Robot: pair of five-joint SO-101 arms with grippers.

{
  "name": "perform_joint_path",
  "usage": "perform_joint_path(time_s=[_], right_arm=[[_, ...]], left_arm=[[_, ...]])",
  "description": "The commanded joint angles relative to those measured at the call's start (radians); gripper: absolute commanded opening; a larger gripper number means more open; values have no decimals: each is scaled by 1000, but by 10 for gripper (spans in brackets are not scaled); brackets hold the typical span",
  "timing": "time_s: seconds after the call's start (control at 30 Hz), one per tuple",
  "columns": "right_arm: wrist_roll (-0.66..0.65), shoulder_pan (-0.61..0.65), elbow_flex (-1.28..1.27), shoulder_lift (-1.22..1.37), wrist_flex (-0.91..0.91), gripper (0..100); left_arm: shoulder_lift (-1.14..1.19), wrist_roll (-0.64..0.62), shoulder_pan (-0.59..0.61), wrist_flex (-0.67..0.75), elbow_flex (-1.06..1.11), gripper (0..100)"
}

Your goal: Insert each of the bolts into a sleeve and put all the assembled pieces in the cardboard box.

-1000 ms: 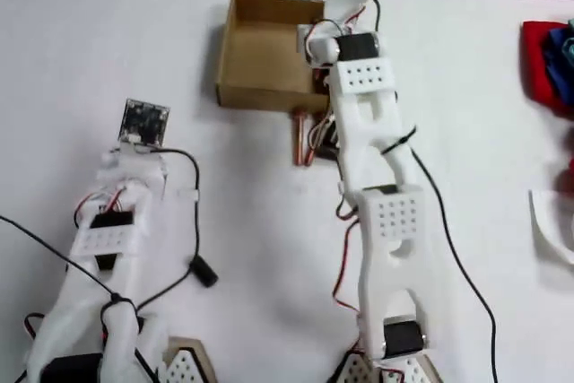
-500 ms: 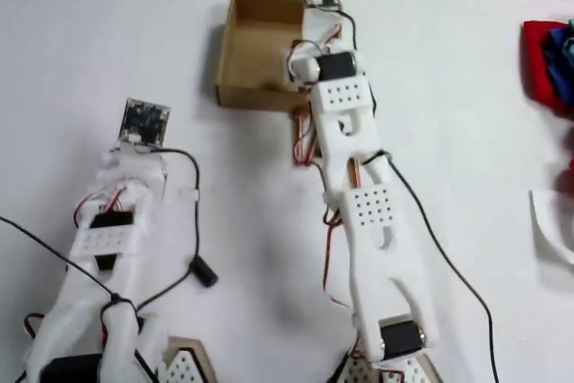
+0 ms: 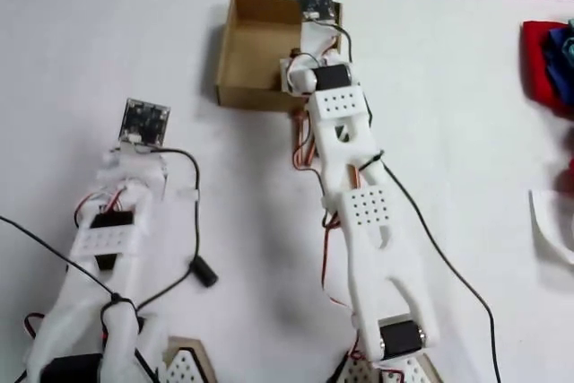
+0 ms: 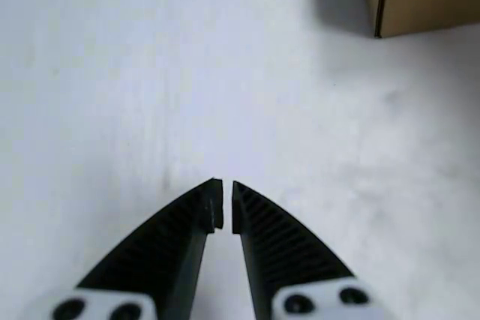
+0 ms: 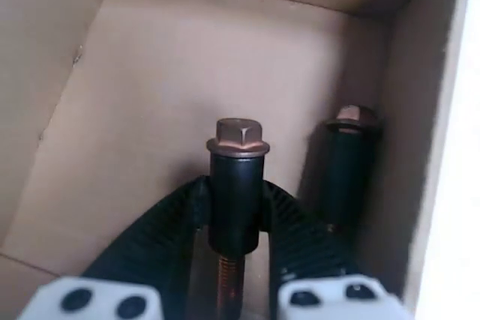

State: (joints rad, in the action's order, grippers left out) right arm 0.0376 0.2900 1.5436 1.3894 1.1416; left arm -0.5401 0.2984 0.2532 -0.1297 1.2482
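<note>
right gripper (image 5: 235, 191) clamped on sleeved bolt (image 5: 236, 166) | axis along gripper, head away from cardboard box (image 5: 142, 88) floor | left gripper (image 4: 223, 204) nearly closed, empty, farther off

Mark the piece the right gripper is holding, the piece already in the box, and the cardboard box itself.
Held piece (image 5: 235, 200): right wrist view, on its black sleeve.
Boxed piece (image 5: 346, 174): right wrist view, on its black sleeve.
Cardboard box (image 3: 256, 96): high view, on its near outer wall.

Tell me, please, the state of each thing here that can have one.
Brown cardboard box: open-topped, one assembled piece inside.
Copper bolt in black sleeve: assembled, gripped over the box.
Second sleeved bolt: assembled, resting inside the box.
Left gripper: shut, empty.
Right gripper: shut on sleeve.
</note>
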Motion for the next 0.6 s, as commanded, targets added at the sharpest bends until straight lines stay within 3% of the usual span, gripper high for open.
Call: perform_joint_path(time_s=[0.0, 0.57], right_arm=[[-8, -22, 64, -8, -22, 22], [-8, -45, 72, 12, -56, 45]], left_arm=[[0, 8, 2, 18, -2, 49], [0, 8, 2, 18, -2, 49]])
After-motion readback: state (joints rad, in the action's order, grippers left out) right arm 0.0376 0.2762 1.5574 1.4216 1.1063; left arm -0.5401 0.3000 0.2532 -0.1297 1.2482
